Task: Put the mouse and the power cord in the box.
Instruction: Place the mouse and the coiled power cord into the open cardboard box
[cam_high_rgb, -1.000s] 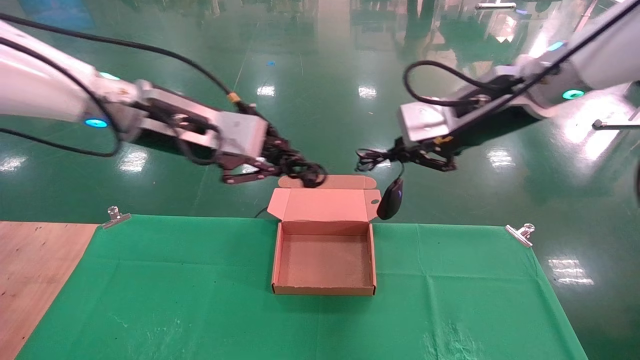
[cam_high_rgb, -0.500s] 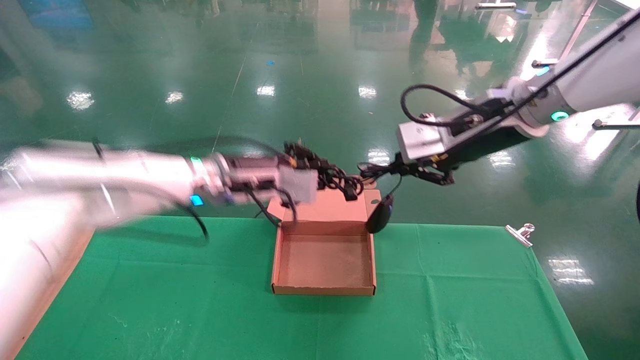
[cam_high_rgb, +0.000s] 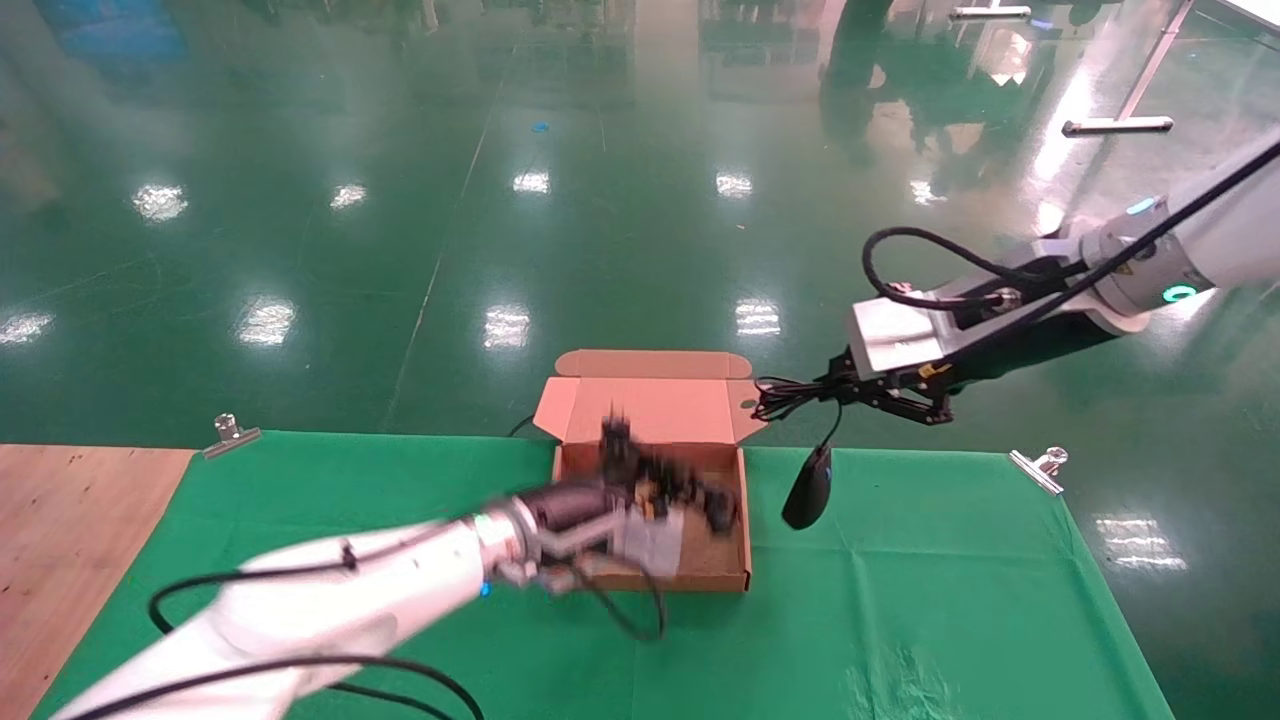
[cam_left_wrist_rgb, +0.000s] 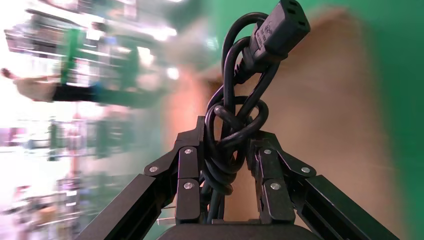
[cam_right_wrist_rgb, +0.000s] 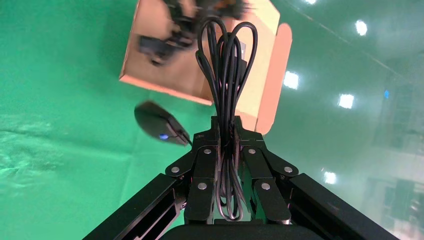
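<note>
My left gripper (cam_left_wrist_rgb: 227, 175) is pinched on the power cord (cam_high_rgb: 670, 480), its fingers (cam_left_wrist_rgb: 186, 175) squeezing the knotted middle of the bundle, and I hold it low over the open box (cam_high_rgb: 700, 575) — inside the walls, I judge, though I cannot tell whether the cord touches the floor of it. The cord looks stiff and springy: its loops keep their shape and the chunky plug (cam_left_wrist_rgb: 280, 25) sticks out past my fingertips, so the knot is the sound place to hold, and I expect the bundle to drop as one lump, not spill.

My right gripper (cam_right_wrist_rgb: 227, 165) is closed on the folded loops of the mouse's thin cable (cam_right_wrist_rgb: 226, 55), off the box's right side near the lid flap (cam_high_rgb: 650, 405). The mouse (cam_high_rgb: 808, 488) itself hangs free below on its cable, just beside the box's right wall and outside it. It looks light, smooth and prone to swing — held this way I steer it only loosely, so it should come over the box slowly.
</note>
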